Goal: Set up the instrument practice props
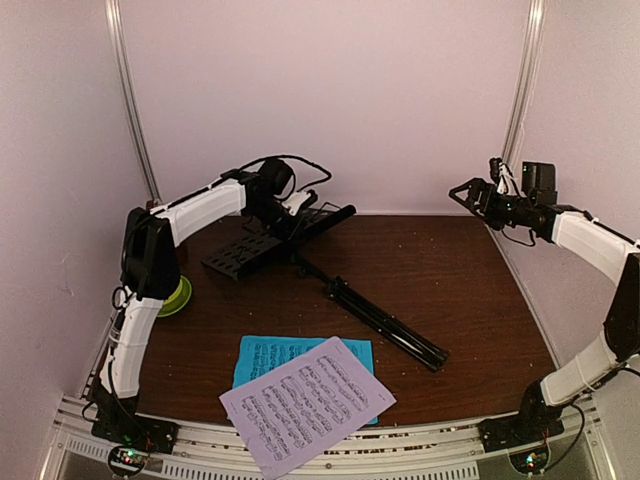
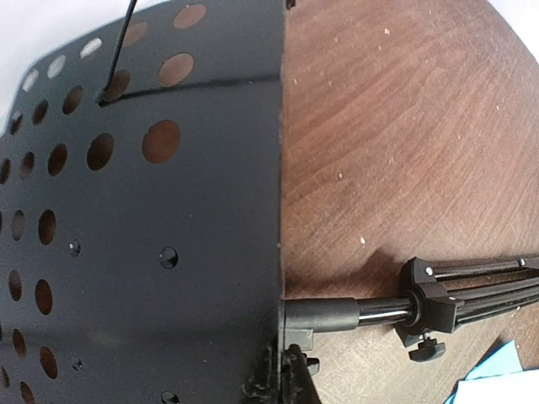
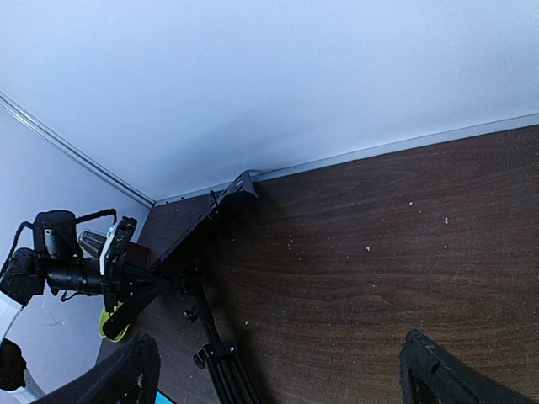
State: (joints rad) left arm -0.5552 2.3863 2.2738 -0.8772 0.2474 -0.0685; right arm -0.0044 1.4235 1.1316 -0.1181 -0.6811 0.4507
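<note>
The black perforated music stand lies on its side on the brown table, its tray (image 1: 248, 252) at the back left and its folded tripod pole (image 1: 385, 322) running toward the front right. My left gripper (image 1: 300, 212) is shut on the tray's lower edge near the pole joint; in the left wrist view the fingertips (image 2: 282, 379) pinch that edge beside the tray (image 2: 135, 219) and pole (image 2: 379, 307). The white sheet (image 1: 305, 400) lies over the cyan sheet (image 1: 258, 355) at the front. My right gripper (image 1: 463, 192) is open, empty and raised at the back right. The metronome is at the back left, mostly hidden behind my left arm.
A lime-green bowl (image 1: 178, 296) sits at the left edge behind my left arm. The white walls close in the back and the sides. In the right wrist view the stand's tray (image 3: 210, 215) and my left arm (image 3: 76, 269) show at the far left.
</note>
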